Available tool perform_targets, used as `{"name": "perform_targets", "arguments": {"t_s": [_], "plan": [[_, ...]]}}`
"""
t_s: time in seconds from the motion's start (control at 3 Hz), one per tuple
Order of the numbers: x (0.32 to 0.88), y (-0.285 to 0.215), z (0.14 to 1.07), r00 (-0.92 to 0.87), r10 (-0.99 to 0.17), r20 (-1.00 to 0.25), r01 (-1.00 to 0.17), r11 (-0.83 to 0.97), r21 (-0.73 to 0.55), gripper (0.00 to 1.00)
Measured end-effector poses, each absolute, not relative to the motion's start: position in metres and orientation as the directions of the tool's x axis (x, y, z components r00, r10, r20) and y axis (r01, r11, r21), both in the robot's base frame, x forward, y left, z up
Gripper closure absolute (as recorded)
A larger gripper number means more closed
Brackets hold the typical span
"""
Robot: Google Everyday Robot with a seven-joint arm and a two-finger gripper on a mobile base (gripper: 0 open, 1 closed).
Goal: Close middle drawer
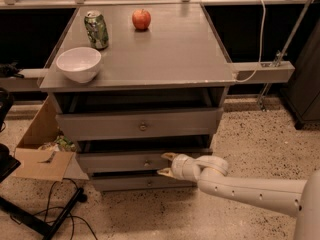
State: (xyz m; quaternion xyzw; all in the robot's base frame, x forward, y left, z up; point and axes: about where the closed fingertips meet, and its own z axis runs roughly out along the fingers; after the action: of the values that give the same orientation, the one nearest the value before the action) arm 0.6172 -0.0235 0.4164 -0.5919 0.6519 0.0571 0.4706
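The middle drawer point(115, 162) is a slim grey front panel with a tiny centre knob point(147, 162), set under the taller top drawer point(138, 124). It stands out only a little from the cabinet, and its inside is hidden. My gripper point(165, 164) is at the right half of this front panel, just right of the knob. Its two fingertips point(168, 156) are spread apart, pointing left against the panel, and hold nothing. The white arm point(250, 188) reaches in from the lower right.
On the cabinet top point(165, 54) stand a white bowl point(78, 63), a green can point(96, 30) and a red apple point(141, 19). A bottom drawer point(145, 183) sits below. A cardboard box point(40, 149) and cables point(60, 209) lie at the left on the speckled floor.
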Motion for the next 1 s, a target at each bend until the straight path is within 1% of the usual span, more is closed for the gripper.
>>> {"name": "perform_targets", "arguments": {"t_s": [0.33,0.67,1.0], "plan": [[0.6172,-0.0235,0.4164,0.144,-0.718,-0.681,-0.825,0.293,-0.483,0.00],[0.6172,-0.0235,0.4164,0.144,-0.718,-0.681,-0.825,0.293,-0.483,0.18],[0.6139,-0.0234,0.4164,0.144,-0.718,-0.681,-0.825,0.293,-0.483,0.41]]}}
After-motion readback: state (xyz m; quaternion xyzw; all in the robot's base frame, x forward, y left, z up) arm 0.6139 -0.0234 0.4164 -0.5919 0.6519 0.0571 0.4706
